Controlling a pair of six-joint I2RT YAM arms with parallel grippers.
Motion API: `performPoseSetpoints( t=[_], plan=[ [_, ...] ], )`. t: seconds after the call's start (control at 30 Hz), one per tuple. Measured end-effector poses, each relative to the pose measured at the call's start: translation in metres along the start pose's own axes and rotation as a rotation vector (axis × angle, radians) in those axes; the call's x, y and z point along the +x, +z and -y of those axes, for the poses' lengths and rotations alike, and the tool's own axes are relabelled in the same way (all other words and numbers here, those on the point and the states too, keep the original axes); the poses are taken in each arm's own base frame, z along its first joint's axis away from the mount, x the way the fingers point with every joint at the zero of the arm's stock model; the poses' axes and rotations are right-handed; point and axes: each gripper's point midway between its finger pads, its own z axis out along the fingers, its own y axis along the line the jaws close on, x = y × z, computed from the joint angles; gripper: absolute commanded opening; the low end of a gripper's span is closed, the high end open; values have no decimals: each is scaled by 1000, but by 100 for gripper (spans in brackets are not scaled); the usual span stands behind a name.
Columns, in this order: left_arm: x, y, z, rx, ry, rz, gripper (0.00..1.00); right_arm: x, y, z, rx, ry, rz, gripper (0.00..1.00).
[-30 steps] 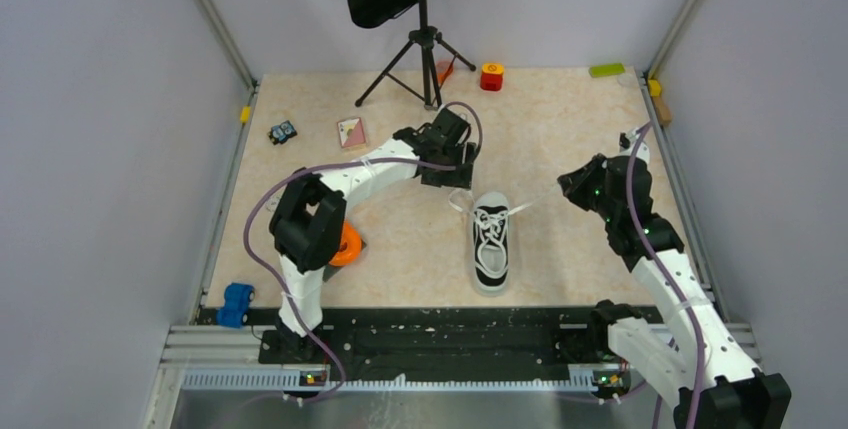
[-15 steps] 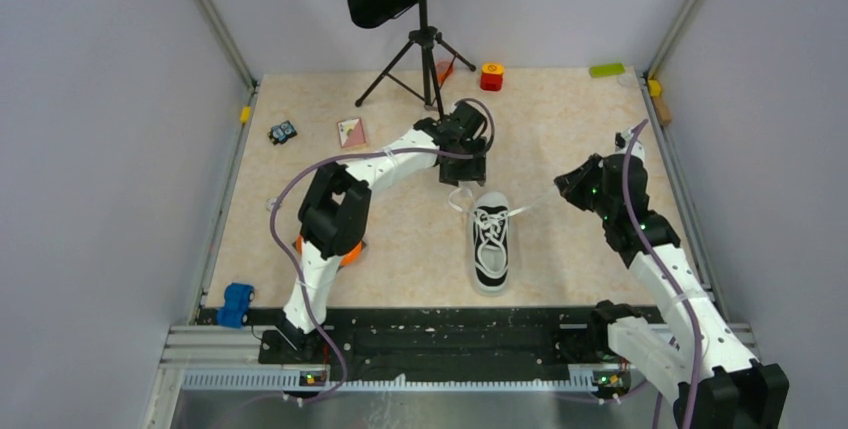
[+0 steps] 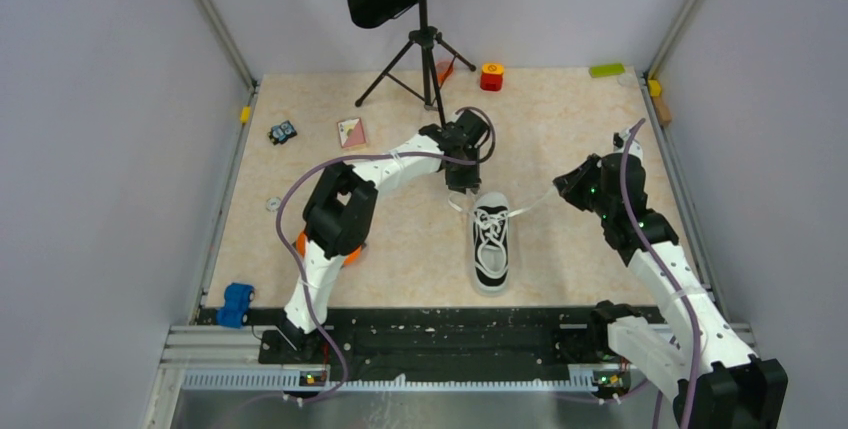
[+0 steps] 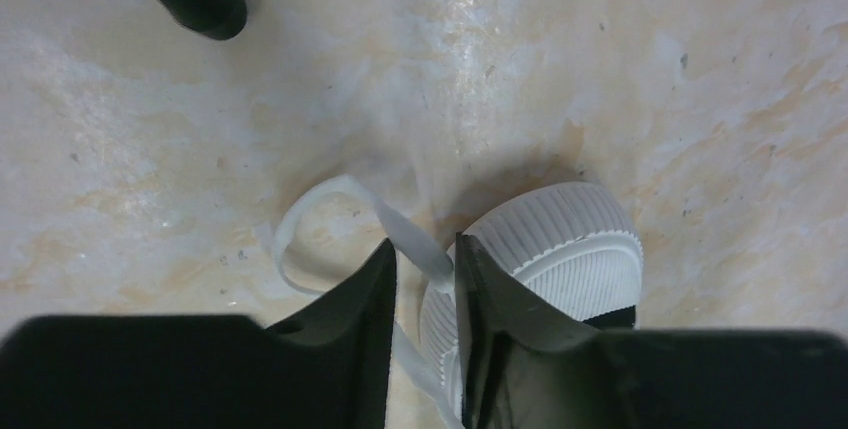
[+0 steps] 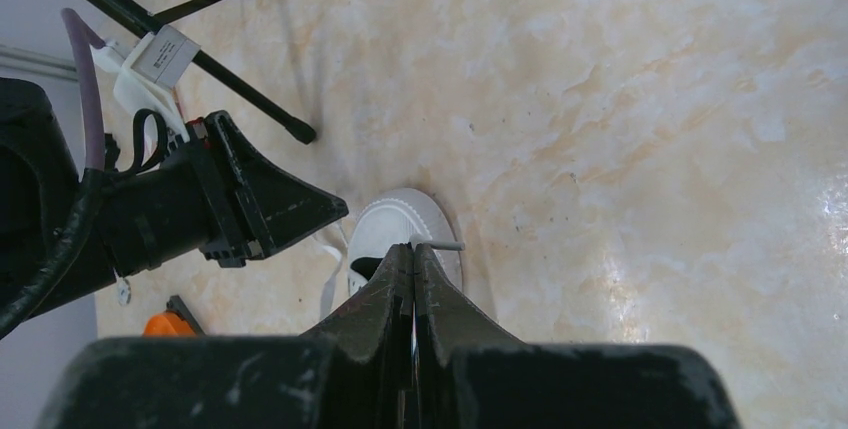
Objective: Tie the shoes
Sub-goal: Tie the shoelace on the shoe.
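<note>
**A:** We're over a beige marbled desk (image 3: 570,119), grey walls all round, with a black music stand (image 3: 420,9) at the far side. The sneaker (image 3: 491,249) lies mid-desk, lengthwise to us, sole down and lacing up.

**B:** And we see the left tool (image 3: 463,181) right at the shoe's far end. The right tool (image 3: 568,187) is off to the right, with a lace end (image 3: 535,201) stretched from the shoe across to it.

**A:** Left wrist now. The fingers (image 4: 365,294) stand a narrow gap apart, and a lace strand (image 4: 410,239) runs through that gap from a loose loop lying on the desk. Whether they press it, we can't tell. The sneaker's ribbed white rubber end sits just beside one finger.

**B:** Right wrist: the fingertips (image 5: 390,284) are pressed flat together, fully closed, and the stiff tip of the lace end pokes out sideways between them. Beyond them we've got the sneaker's white end, with the left tool close beside it.
</note>
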Motion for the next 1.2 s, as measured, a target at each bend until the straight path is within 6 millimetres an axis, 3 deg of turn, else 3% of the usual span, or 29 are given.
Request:
performPoseSetpoints(
  t=[0.03, 0.07, 0.37, 0.5, 0.63, 0.8, 0.93, 1.03, 1.2],
  plan=[
    [-1, 0, -2, -8, 3, 5, 7, 0, 0, 0, 0, 0, 0, 0],
    [-1, 1, -2, -12, 0, 7, 0, 0, 0, 0, 0, 0, 0, 0],
    [-6, 0, -24, -94, 58, 37, 0, -2, -2, -2, -7, 1, 9, 0],
    [0, -20, -41, -125, 89, 36, 0, -3, -3, -2, -10, 1, 13, 0],
    [-14, -95, -45, -86, 97, 136, 0, -2, -3, 1, 4, 1, 17, 0],
    [-30, -213, -51, 16, 69, 372, 0, -7, -3, 8, 39, -11, 43, 0],
    [-14, -266, -76, 33, 38, 479, 0, -8, -3, 11, 52, -19, 53, 0],
    [6, -267, -90, 26, 31, 470, 0, -6, 0, 14, 54, -19, 56, 0],
    [60, -217, -119, -38, 16, 281, 0, 13, 6, 33, 101, -22, 20, 0]
  ],
)
